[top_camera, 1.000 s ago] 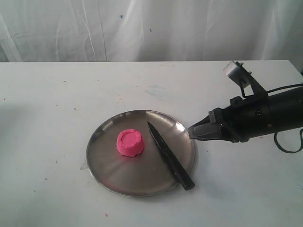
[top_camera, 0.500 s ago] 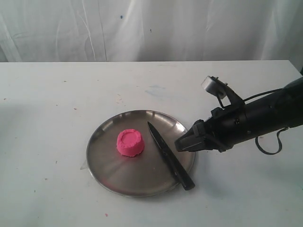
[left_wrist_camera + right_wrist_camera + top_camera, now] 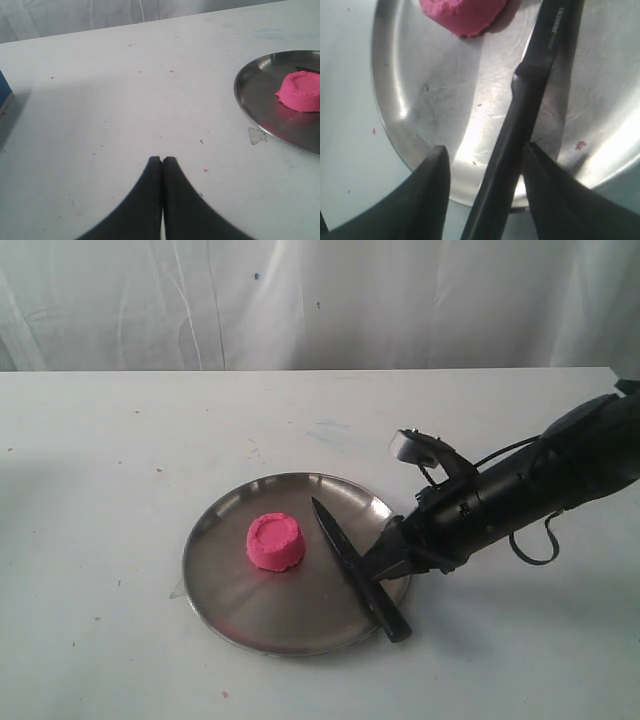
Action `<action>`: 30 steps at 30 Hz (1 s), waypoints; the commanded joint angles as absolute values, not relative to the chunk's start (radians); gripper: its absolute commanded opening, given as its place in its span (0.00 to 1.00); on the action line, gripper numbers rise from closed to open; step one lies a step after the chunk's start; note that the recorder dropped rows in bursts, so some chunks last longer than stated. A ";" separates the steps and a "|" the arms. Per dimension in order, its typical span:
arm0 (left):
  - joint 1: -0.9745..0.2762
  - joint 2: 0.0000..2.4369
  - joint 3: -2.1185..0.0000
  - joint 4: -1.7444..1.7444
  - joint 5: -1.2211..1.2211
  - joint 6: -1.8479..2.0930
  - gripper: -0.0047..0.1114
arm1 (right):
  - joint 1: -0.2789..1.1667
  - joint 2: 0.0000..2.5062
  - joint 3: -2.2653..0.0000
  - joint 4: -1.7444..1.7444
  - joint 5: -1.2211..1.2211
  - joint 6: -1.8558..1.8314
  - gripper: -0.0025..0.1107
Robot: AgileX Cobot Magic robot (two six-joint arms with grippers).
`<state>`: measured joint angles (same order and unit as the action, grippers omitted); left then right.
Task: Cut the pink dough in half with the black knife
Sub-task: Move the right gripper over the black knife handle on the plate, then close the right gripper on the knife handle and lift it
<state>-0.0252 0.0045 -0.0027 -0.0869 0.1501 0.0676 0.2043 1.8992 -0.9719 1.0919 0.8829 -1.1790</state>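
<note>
The right gripper (image 3: pixel 485 185) hangs with its fingers spread either side of the black knife (image 3: pixel 358 570) handle on the steel plate (image 3: pixel 240 610), pink dough (image 3: pixel 275 542) whole beside the blade, so closing on the handle seems next; the left gripper (image 3: pixel 162 161) rests closed above the desk (image 3: pixel 100 460).

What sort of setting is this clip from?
Probably a lab tabletop rig, not a kitchen: a bare white table, a white sheet backdrop, and only a steel plate with dough and a knife.
</note>
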 commanded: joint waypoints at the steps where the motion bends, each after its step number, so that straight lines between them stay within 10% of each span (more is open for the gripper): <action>1: -0.023 0.000 0.000 -0.093 0.151 0.069 0.04 | 0.209 1.934 -0.990 1.056 0.868 -1.158 0.41; 30: -0.023 0.000 0.000 -0.093 0.151 0.069 0.04 | 0.271 2.016 -1.016 0.978 0.811 -1.065 0.40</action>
